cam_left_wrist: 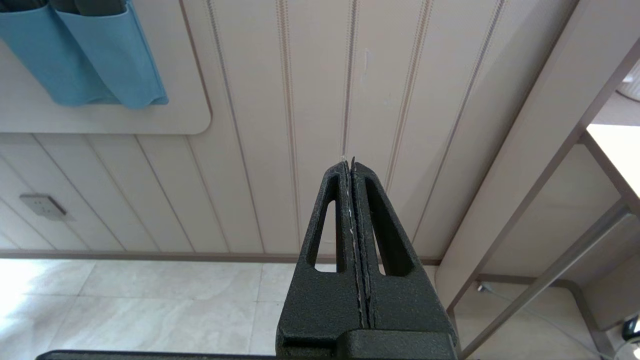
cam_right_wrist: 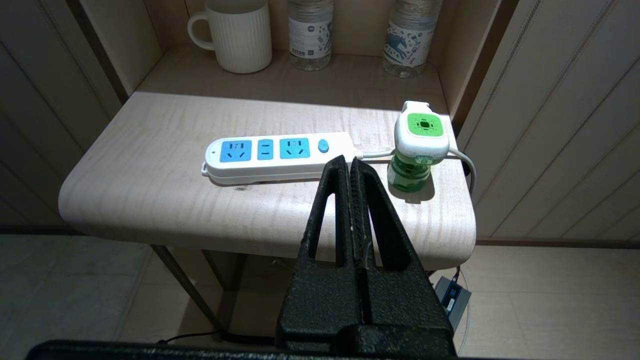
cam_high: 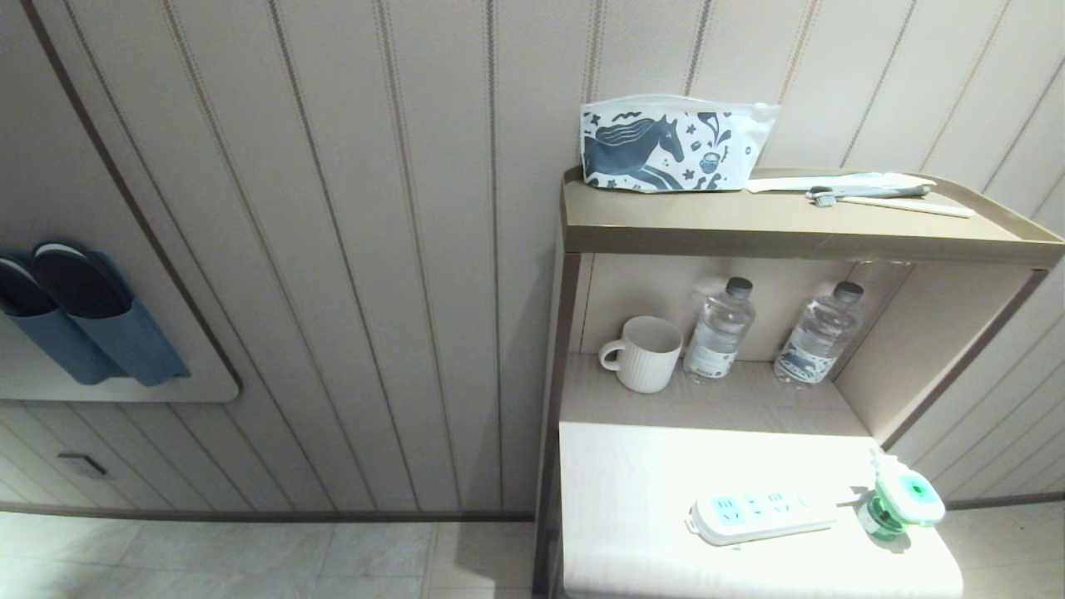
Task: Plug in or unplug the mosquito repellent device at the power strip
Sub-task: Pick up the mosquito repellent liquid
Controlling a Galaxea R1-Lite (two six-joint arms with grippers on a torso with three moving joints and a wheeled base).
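Observation:
The white power strip (cam_high: 761, 516) (cam_right_wrist: 277, 155) with light-blue sockets lies flat on the pale table top (cam_high: 632, 482). The mosquito repellent device (cam_high: 903, 505) (cam_right_wrist: 419, 145), white head with a green patch over a green bottle, stands upright just off the strip's cord end, unplugged. My right gripper (cam_right_wrist: 350, 161) is shut and empty, hanging off the table's front edge, short of both things. Over the floor to the table's left, my left gripper (cam_left_wrist: 348, 162) is shut and empty, facing the panelled wall. Neither arm shows in the head view.
A white mug (cam_high: 642, 353) and two water bottles (cam_high: 720, 329) stand on the shelf behind the table top. A printed pouch (cam_high: 670, 143) and a toothbrush (cam_high: 882, 198) lie on the top shelf. Blue slipper pockets (cam_high: 100, 329) hang on the wall at left.

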